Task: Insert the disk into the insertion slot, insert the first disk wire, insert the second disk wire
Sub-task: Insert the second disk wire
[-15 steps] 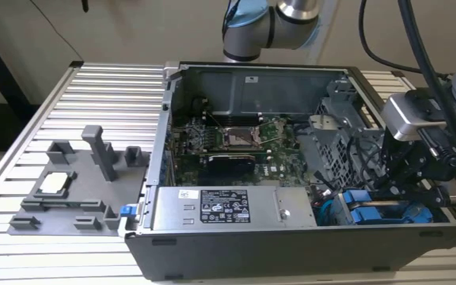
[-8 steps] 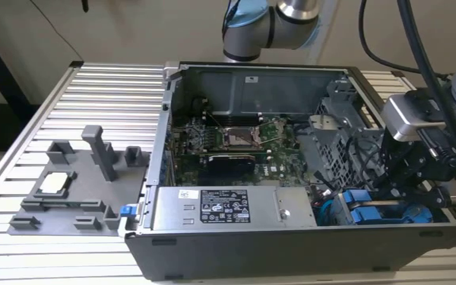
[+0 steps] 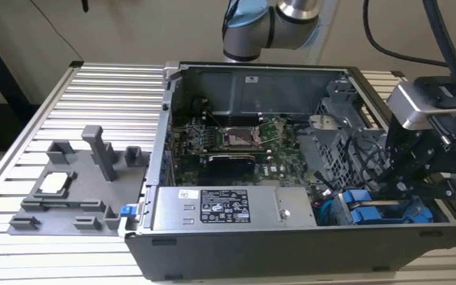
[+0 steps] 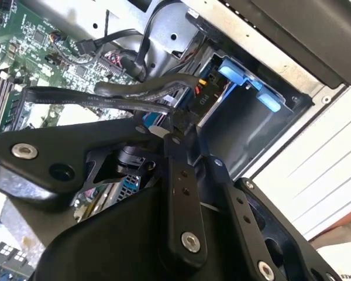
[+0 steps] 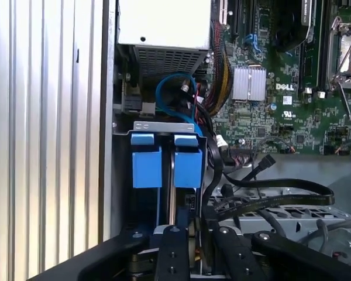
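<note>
Behind jaws [image 5: 193,257], disk [image 5: 187,167] (mostly hidden) in insertion slot [image 5: 167,127].

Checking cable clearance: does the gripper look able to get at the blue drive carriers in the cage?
Probably yes. The gripper hangs right by the blue drive carriers, whose blue ends face it uncovered. Black cables run just beside them and might snag.

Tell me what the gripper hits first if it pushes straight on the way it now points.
Most likely the black cables bunched beside the blue-framed drives in the drive cage: in both wrist views the gripper points right at them. Depth is hard to judge.
</note>
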Motion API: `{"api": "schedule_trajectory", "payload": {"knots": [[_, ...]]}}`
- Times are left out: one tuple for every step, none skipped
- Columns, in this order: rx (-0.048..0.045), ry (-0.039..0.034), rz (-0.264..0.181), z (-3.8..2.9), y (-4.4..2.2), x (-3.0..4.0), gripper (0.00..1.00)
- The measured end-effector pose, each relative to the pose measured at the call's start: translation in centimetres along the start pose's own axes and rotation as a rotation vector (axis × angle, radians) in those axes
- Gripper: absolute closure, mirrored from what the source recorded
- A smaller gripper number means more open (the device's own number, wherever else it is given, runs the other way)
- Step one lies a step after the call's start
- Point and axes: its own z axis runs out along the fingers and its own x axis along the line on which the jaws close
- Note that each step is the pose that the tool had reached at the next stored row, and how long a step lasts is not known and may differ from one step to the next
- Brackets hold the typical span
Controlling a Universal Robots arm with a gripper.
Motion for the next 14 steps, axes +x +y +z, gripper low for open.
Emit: {"api": "schedule_trajectory", "payload": {"knots": [[0.0, 0.0001, 0.0, -0.38, 0.01, -0.04, 0.76], [0.0, 0.0003, 0.0, -0.77, 0.01, -0.08, 0.76], [0.0, 0.0007, 0.0, -1.1, 0.01, -0.12, 0.76], [-0.0001, 0.0012, 0.0, -1.42, 0.02, -0.15, 0.76], [-0.0001, 0.0031, 0.0, -1.91, 0.02, -0.2, 0.76], [-0.0001, 0.0039, 0.0, -2.08, 0.02, -0.22, 0.76], [-0.0002, 0.0041, 0.0, -2.12, 0.02, -0.22, 0.76], [-0.0002, 0.0038, 0.0, -2.11, 0.02, -0.23, 0.76], [-0.0002, 0.0038, 0.0, -2.11, 0.02, -0.23, 0.76], [-0.0002, 0.0039, 0.0, -2.11, 0.02, -0.23, 0.76], [-0.0001, 0.0042, 0.0, -2.13, 0.02, -0.23, 0.76], [-0.0001, 0.0042, 0.0, -2.13, 0.02, -0.23, 0.76], [-0.0001, 0.0042, 0.0, -2.13, 0.02, -0.23, 0.76], [-0.0001, 0.0043, 0.0, -2.13, 0.02, -0.23, 0.76]]}}
